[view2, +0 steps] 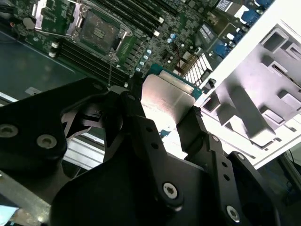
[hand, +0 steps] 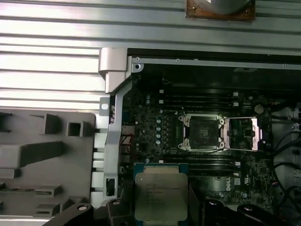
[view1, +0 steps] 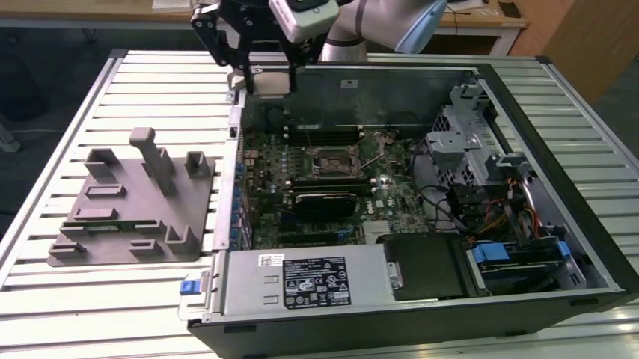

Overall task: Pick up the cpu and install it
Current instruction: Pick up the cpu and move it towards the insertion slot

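Note:
My gripper (view1: 268, 73) hangs above the far corner of the open computer case (view1: 562, 161), on the exterior view's left, and is shut on the cpu (view1: 271, 81). In both wrist views the cpu (hand: 161, 195) (view2: 167, 101) is a flat square chip with a pale silver top and a green rim, clamped between the two black fingers (view2: 136, 110). The motherboard's cpu socket (view1: 328, 161) (hand: 202, 133) (view2: 99, 30) lies bare near the middle of the board, its metal load plate (hand: 242, 134) flipped open beside it. The cpu is held well above the board, off to one side of the socket.
A grey plastic fixture (view1: 130, 202) with upright blocks lies on the slatted table (view1: 60, 299) at the exterior view's left of the case. A silver power supply box (view1: 304, 280) fills the case's near side. Drive cages and cables (view1: 479, 172) crowd its right.

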Available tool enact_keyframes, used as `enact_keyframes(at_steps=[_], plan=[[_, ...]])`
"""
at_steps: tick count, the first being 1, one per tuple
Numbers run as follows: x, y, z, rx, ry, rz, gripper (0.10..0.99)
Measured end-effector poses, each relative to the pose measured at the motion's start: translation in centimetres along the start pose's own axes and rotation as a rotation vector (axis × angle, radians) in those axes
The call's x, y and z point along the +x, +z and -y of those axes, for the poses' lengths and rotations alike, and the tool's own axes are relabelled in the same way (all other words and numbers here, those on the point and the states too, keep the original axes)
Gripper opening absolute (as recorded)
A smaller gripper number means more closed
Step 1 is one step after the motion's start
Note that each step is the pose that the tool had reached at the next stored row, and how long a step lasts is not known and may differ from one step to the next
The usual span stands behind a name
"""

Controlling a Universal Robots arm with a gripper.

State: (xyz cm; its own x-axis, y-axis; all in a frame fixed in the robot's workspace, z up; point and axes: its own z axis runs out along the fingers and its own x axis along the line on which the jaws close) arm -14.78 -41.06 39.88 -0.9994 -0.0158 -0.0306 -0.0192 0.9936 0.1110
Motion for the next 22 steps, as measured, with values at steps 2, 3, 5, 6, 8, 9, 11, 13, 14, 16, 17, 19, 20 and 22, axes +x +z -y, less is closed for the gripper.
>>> enact_keyframes(at_steps=[2,3,5,6,8,9,11,13,14,16,17,19,20,22], plan=[[-0.56,0.02,0.01,0.0,0.0,0.0,0.541],[-0.84,0.03,0.01,0.0,0.0,0.0001,0.541],[-1.43,0.04,0.02,0.0,0.0,0.0,0.541],[-1.72,0.05,0.03,0.0,0.0,0.0,0.541],[-2.37,0.07,0.04,0.0,0.0,0.0,0.541],[-2.7,0.08,0.04,0.0,0.0,0.0,0.541],[-3.38,0.1,0.05,0.0,0.0,0.0,0.541],[-4.04,0.12,0.06,0.0,0.0,-0.0001,0.541],[-4.35,0.13,0.07,0.0,0.0,-0.0001,0.541],[-4.82,0.18,0.08,0.0,0.0,-0.0002,0.541],[-4.98,0.25,0.09,0.0,0.0,-0.0002,0.541],[-5.27,0.45,0.12,0.0,0.0,-0.0002,0.541],[-5.39,0.57,0.14,0.0,0.0,-0.0003,0.541],[-5.59,0.8,0.16,0.0,0.0,-0.0005,0.541]])
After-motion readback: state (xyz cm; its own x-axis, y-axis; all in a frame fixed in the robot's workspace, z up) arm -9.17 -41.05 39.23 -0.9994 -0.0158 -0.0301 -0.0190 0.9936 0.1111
